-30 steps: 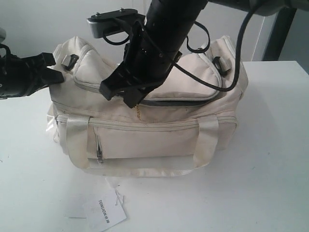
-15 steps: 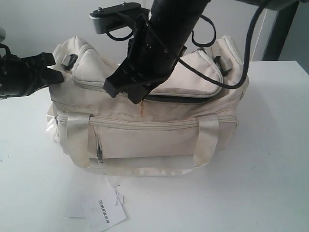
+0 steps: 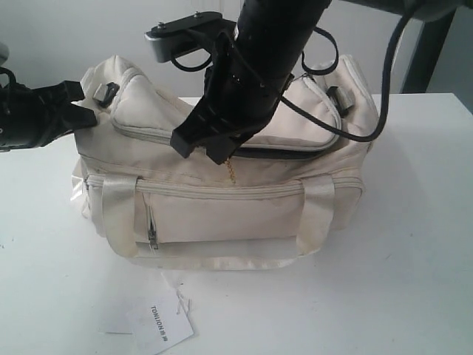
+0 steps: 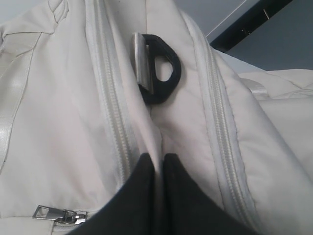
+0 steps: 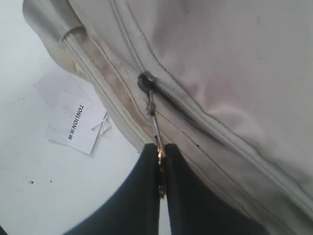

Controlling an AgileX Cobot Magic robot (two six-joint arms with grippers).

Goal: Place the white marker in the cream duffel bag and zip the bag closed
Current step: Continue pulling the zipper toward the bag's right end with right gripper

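Closing the cream duffel bag (image 3: 222, 214) depends on where the unzipped stretch lies from the right fingers (image 5: 155, 157). They are clamped on the thin metal zipper pull (image 5: 153, 122), which hangs from the slider (image 5: 145, 81) of the curved top zipper.

In the exterior view these fingers (image 3: 209, 151) sit near the middle of the bag's length. A dark gap (image 3: 288, 154) runs from them toward the right end of the bag, while the seam toward the left end looks joined. The zipper's long axis follows the bag's length, so the pull probably has to go rightward along that curve and then down over the far end.

The left fingers (image 4: 150, 169) are pinched shut on a fold of cream fabric just below the dark end clip (image 4: 164, 73). In the exterior view they (image 3: 87, 112) hold the bag's left end, opposite the likely direction of travel, and so brace the bag against the tug.

The white marker shows in no view. It is probably already inside the bag, but that cannot be confirmed. A paper tag (image 3: 159, 325) lies on the tabletop (image 3: 414, 259) in front of the bag.
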